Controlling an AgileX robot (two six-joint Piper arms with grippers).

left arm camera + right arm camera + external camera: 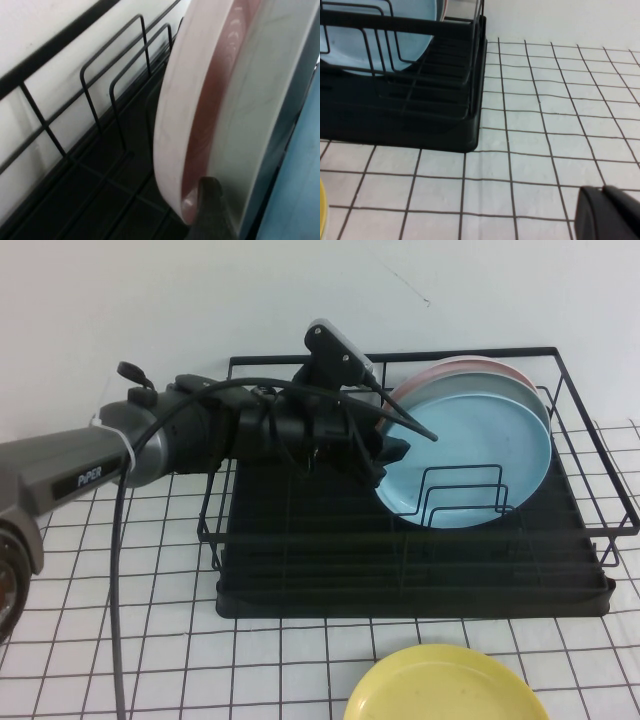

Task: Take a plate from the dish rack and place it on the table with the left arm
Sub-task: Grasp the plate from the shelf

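Two grippers: left gripper [392,455] spread wide at the plate's [470,465] rim inside dish rack [420,570] at table's [150,640] far edge below white wall [150,300], right gripper [610,212] low over table, fingers unclear.

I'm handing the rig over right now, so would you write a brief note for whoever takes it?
Left gripper: open, inside the dish rack at the light blue plate's left rim, nothing held.
Right gripper: low over the table right of the rack, idle.
Blue plate stands upright in the rack, foremost.
Yellow plate lies on the table in front.
Done: approach.
Left: grip, lift out, set down.
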